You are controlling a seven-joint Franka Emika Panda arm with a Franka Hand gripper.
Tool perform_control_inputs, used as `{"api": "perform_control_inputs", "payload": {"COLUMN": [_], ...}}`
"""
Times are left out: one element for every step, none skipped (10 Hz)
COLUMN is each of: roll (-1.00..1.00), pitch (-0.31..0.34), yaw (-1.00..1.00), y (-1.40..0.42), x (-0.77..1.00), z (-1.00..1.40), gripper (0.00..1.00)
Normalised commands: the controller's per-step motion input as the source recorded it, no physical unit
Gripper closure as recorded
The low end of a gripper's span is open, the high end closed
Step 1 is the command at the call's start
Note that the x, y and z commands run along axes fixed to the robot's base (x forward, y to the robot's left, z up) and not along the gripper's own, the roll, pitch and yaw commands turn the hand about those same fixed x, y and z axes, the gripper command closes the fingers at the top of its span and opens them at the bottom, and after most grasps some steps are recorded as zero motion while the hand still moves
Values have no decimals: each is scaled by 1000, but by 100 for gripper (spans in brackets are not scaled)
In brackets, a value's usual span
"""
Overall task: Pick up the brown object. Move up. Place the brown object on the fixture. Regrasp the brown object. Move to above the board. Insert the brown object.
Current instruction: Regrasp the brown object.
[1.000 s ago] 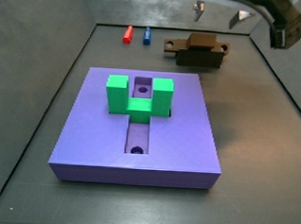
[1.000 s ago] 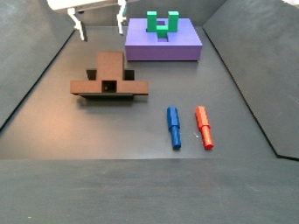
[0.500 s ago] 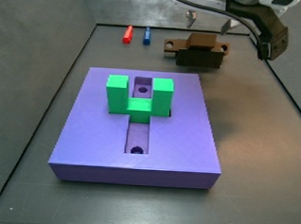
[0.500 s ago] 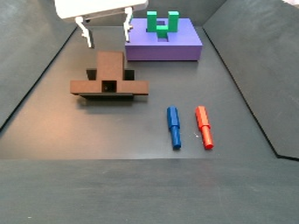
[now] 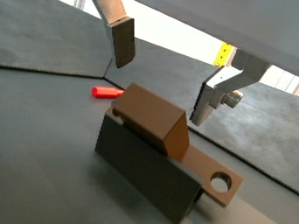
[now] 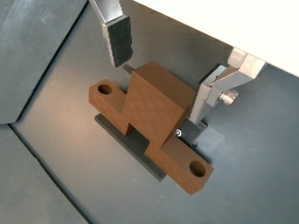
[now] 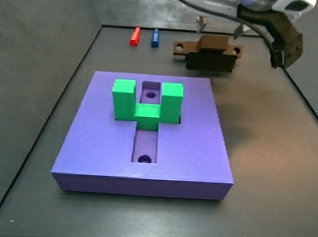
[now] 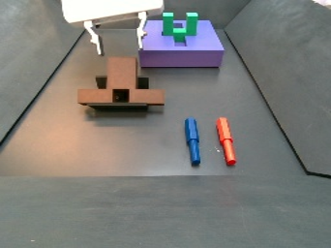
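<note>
The gripper (image 8: 115, 37), fingers (image 6: 118, 38) apart and empty, hangs upper left above the brown object (image 8: 120, 85) on the fixture (image 5: 146, 175); its long arm runs left to right.

The gripper (image 8: 115, 37) has come lower and nearer the brown object (image 8: 120, 87) since a second ago, jaws spread apart above it.

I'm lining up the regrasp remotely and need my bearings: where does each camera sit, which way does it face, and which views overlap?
Wrist views: both ride above the open claw, looking down at the brown object on the fixture; silver fingers show in both.
Side view: at the board's end, facing the fixture; the arm shows.
Side view: at the pens' end, facing the brown object and board; fingers show.
All four share the brown object.
</note>
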Motion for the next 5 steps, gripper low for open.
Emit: {"api": "perform_control_inputs", "payload": {"roll": [0, 0, 69, 17, 123], "pitch": [-369, -243, -197, -200, -126], "yaw": [-11, 0, 0, 0, -9], "y": [60, 106, 154, 51, 0], "x": [0, -20, -117, -3, 89], "z": [-154, -43, 0, -43, -120], "gripper": [0, 0, 0, 0, 0]}}
